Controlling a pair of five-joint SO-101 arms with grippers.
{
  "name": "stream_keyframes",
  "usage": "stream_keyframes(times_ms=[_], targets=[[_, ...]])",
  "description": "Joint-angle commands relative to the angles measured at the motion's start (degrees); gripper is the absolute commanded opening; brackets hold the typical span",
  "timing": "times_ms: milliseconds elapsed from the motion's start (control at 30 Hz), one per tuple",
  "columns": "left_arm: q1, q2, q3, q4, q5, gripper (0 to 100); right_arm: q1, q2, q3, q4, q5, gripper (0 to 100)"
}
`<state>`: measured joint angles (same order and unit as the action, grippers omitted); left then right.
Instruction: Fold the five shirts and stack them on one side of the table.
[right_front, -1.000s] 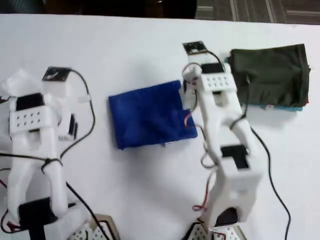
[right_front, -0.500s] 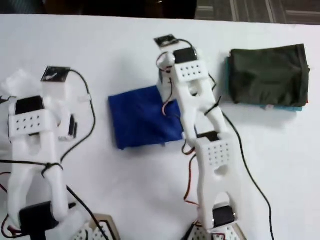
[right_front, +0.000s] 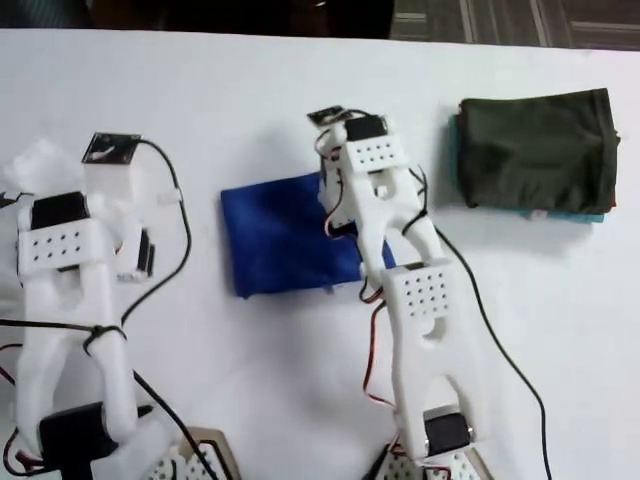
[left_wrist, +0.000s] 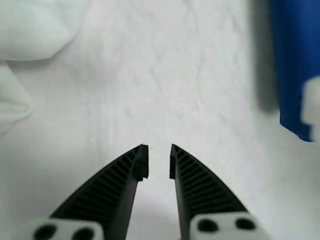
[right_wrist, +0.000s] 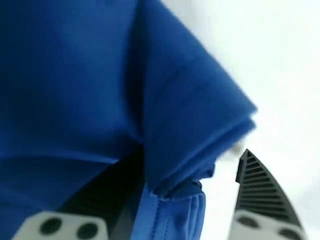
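The blue shirt (right_front: 280, 235) lies folded in the middle of the high view, flat on the white table (right_front: 250, 90). It looks soft, light and floppy. It has a few layers on top of each other, and they could slide apart or fall open if only the top one gets pinched.

The right gripper (right_wrist: 195, 165) is at the shirt's right edge. Its jaws are spread wide. One jaw is tucked in under the blue cloth, and the other stands beside the folded edge with a gap in between. So the edge sits between the jaws, but it is not squeezed yet.

I think the best place to grab is this thick folded edge, with all the layers together. That way the shirt should stay folded when it is lifted. A drag across the table could wrinkle it.

The dark green shirt (right_front: 535, 150) is on top of the pile in the upper right, well apart from the blue one.

The left gripper (left_wrist: 159, 150) hangs over bare table on the left side, near a white cloth (right_front: 30, 165). Its jaws are almost together and hold nothing.
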<state>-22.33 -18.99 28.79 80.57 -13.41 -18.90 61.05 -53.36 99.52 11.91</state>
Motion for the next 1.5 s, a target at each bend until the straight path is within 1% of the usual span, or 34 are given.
stream_keyframes(times_ms=[0,67,100,133,167,233,267,300,333,400,467,567,667,833,933,1100,1267,1467], targets=[[-0.5,-2.3,0.1,-0.6,-0.6,10,-3.3,2.4,-0.2,1.0,0.6,27.2],[-0.5,-2.3,0.1,-0.4,-0.6,10,-3.8,2.4,-0.2,1.1,0.6,26.7],[-0.5,-2.3,0.1,-0.4,-0.6,10,-3.9,2.4,-0.2,1.1,0.7,25.5],[-0.5,-2.3,0.1,-0.3,-0.6,10,-4.1,2.5,0.0,1.3,0.8,22.2],[-0.5,-2.3,0.1,-0.3,-0.6,10,-4.1,2.5,0.0,1.5,1.1,17.2],[-0.5,-2.3,0.1,-0.3,-0.6,10,-4.2,2.4,0.0,1.5,3.7,3.4],[-0.5,-2.3,0.1,-0.3,-0.6,10,-4.2,2.4,0.3,1.5,5.0,0.5],[-0.5,-2.3,0.1,-0.3,-0.6,10,-4.0,2.4,0.4,1.5,6.1,3.4],[-0.5,-2.3,0.1,-0.3,-0.6,10,-3.7,2.4,0.4,1.7,6.8,4.1],[-0.5,-2.3,0.1,-0.3,-0.5,10,-3.0,2.3,0.2,1.7,7.3,1.3],[-0.5,-2.3,0.1,-0.3,-0.5,10,-2.2,1.5,-0.2,1.7,7.4,1.9],[-0.5,-2.3,0.1,-0.5,-0.5,10,-0.7,-3.6,0.2,1.8,7.5,1.8],[-0.5,-2.3,0.0,-0.6,-0.5,10,2.0,-12.4,0.4,1.8,8.0,1.8],[-0.5,-2.3,-0.3,-0.7,-0.5,10,7.3,-24.8,0.4,1.8,17.5,1.8],[-0.5,-2.3,-0.1,-1.9,-0.5,10,10.5,-27.7,-0.1,1.7,20.6,1.8],[-0.4,-2.3,0.1,-2.6,-0.4,10,16.6,-29.8,-1.3,1.5,25.5,1.8],[-0.4,-2.3,0.1,-2.6,-0.5,10,23.2,-28.4,-11.6,0.1,30.2,1.8],[-0.4,-2.3,0.1,-2.6,-0.5,10,29.5,-25.0,-20.1,-2.2,31.7,1.7]])
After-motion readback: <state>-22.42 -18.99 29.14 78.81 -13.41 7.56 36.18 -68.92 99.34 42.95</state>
